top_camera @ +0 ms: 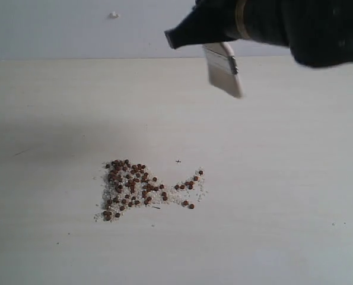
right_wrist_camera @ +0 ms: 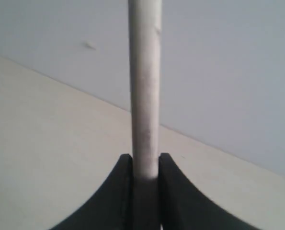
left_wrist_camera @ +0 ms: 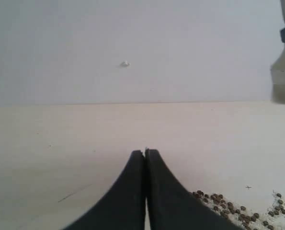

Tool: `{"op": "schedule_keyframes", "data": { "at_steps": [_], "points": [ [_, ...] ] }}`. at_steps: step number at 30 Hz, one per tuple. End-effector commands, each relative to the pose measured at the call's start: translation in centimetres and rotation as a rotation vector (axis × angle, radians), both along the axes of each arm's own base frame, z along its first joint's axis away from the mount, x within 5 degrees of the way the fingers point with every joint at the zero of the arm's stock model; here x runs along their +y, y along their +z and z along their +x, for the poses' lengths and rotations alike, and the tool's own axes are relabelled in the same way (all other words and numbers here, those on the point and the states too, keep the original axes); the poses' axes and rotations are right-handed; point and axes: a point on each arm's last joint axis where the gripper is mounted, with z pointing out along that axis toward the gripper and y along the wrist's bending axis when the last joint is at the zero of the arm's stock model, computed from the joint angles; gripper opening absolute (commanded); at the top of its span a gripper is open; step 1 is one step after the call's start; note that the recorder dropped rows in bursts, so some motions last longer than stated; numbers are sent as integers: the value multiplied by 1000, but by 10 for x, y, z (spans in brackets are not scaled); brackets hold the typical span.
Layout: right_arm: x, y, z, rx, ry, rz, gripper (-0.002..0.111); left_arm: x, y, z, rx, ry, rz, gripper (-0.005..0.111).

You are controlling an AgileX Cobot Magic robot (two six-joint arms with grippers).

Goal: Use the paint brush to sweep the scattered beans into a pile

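Exterior view, nearest first: the pale desk [top_camera: 283, 237] has a matte, faintly grained surface. On it lie the beans [top_camera: 129, 184], tiny, round and reddish-brown, packed into a dense clump on the left side. A thinner tail of them trails off to the right and ends in a small loose cluster. Fine white grains [top_camera: 105, 205] are mixed through them and fringe the edges like coarse sand.

Farther back and above the desk, the paint brush [top_camera: 225, 71] hangs in the air, well apart from the beans. It is flat and off-white, tilted, with its bristle end lowest. Its handle is hidden by the black arm. The right hand [top_camera: 175, 38] is dark and tapered. Behind it rises a plain grey-white wall [top_camera: 75, 29] with one small white speck [top_camera: 113, 15].

In the right wrist view, the right hand [right_wrist_camera: 144, 163] is narrowly parted and clamps the paint brush [right_wrist_camera: 144, 86]. The brush is seen edge-on as a slim, dull pale strip between smooth black curved fingers [right_wrist_camera: 120, 191].

In the left wrist view, the left hand [left_wrist_camera: 145, 154] is pressed fully together and holds nothing. It is well above the desk [left_wrist_camera: 61, 143], with the beans [left_wrist_camera: 228, 207] below and to one side. The paint brush [left_wrist_camera: 283, 81] is a blur at the frame's edge.
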Motion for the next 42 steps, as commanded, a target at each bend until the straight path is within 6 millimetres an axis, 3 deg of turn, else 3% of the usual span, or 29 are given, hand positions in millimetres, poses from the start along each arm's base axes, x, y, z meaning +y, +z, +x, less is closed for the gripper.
{"op": "schedule_keyframes", "data": {
  "at_steps": [1, 8, 19, 33, 42],
  "points": [
    [-13, -33, -33, -61, -272, -98, 0, 0, 2, -1, -13, -3, -20, 0],
    [-7, -89, -65, -101, -418, -117, 0, 0, 2, -1, -13, -3, -20, 0],
    [32, -146, -86, -140, -345, -292, 0, 0, 2, -1, -13, -3, -20, 0],
    [66, -175, -80, -103, -293, -299, 0, 0, 2, -1, -13, -3, -20, 0],
    [86, -173, -75, -31, -225, -241, 0, 0, 2, -1, -13, -3, -20, 0]
  ]
}}
